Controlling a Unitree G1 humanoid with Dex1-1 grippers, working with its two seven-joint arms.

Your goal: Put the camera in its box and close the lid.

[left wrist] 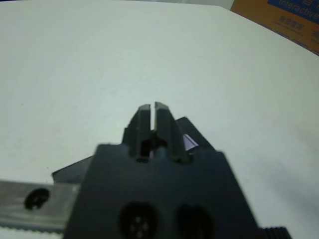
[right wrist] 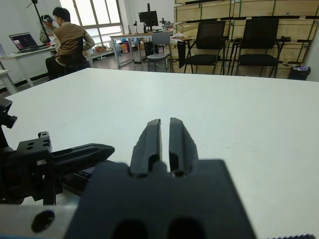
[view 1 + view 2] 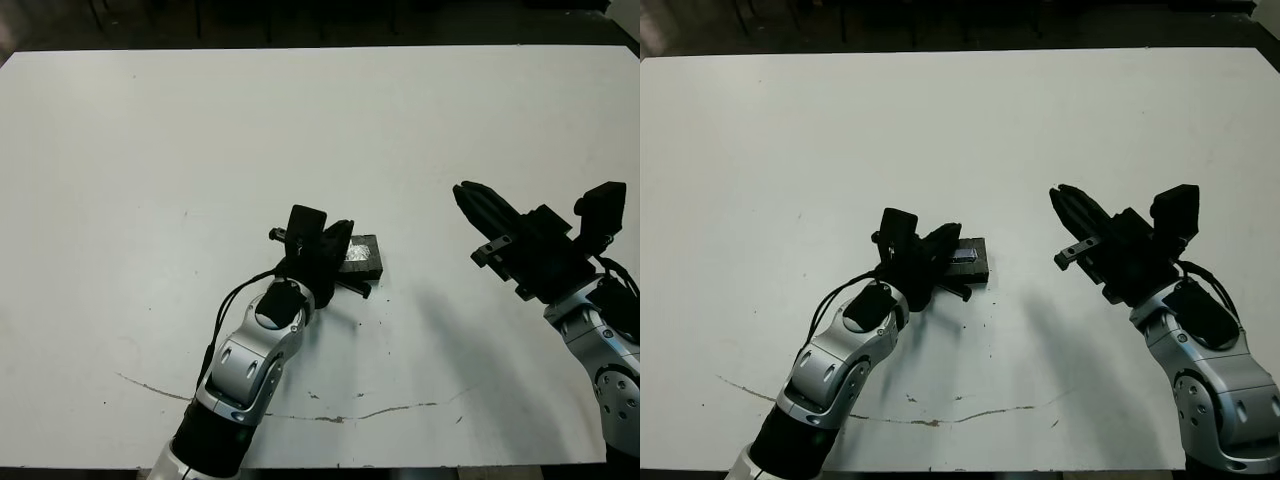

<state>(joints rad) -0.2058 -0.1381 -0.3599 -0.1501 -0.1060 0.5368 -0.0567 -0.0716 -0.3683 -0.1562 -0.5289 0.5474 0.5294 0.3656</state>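
Now left gripper [image 1: 153,107] narrow over lid [image 3: 362,255], maybe touching; right gripper [image 2: 165,124] narrow, raised.

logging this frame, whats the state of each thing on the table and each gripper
lid: on the box, flat on the table, partly hidden by the left gripper
camera: not visible
left gripper: shut, over the lid
right gripper: shut, empty, off to the side above the table
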